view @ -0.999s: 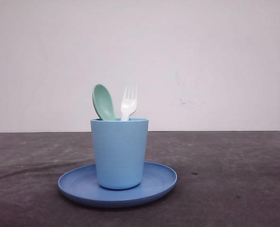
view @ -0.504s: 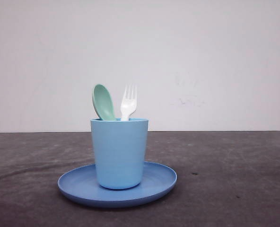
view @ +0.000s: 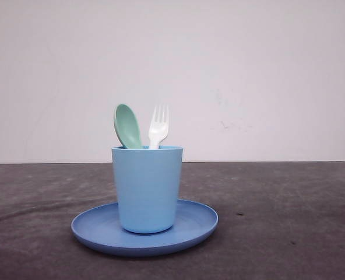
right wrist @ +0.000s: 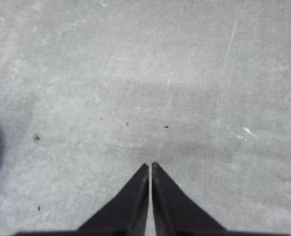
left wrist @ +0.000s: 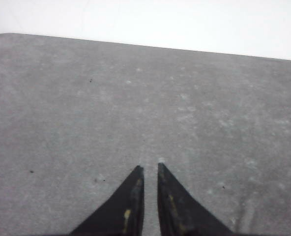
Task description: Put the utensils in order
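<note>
front view: the mint-green spoon and white fork stand in the light blue cup on the blue plate. left wrist view: the left gripper hangs over bare table, fingers almost together. right wrist view: the right gripper is closed, empty.

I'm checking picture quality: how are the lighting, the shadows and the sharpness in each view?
Front view: soft even light, cup and plate fairly sharp, faint shadow under the plate. Left wrist view: pale washed-out table, grainy. Right wrist view: soft darker band above the right gripper.
</note>
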### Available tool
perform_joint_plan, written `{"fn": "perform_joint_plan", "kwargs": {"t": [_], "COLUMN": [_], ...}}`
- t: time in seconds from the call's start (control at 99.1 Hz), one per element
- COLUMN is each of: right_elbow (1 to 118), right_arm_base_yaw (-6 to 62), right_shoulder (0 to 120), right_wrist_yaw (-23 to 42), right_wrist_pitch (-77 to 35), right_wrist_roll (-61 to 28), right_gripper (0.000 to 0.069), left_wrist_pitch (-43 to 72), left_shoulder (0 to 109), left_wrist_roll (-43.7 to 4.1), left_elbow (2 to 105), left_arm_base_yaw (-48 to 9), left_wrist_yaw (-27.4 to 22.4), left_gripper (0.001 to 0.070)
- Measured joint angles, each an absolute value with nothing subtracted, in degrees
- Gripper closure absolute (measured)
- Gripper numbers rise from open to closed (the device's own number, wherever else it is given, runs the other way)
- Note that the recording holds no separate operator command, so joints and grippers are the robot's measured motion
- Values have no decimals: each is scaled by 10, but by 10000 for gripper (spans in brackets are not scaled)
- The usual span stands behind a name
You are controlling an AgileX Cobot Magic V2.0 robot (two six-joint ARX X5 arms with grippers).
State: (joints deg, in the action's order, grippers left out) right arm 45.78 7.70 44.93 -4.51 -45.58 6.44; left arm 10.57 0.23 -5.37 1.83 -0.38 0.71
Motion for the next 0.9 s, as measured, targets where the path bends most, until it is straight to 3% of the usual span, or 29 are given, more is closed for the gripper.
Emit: {"fn": "perform_joint_plan", "kwargs": {"t": [0.656, 0.737, 0.898], "right_elbow": [457, 444, 352], "right_arm_base_yaw": [72, 59, 26], "right_shoulder": [445, 415, 310], "right_wrist_yaw": [-30, -14, -50], "right_wrist_pitch": [-448, -422, -328], "right_wrist_roll": [58, 43, 32], "right_gripper": [682, 682, 682], "left_wrist_pitch": [106, 106, 106], "left_shoulder": [2, 2, 2], "left_wrist_roll": [-58, -58, -58], "left_elbow": [18, 18, 18], "left_arm_base_yaw": [-4, -4, -4], "left_wrist_yaw": [7, 7, 7], "left_gripper": [684, 684, 684]}}
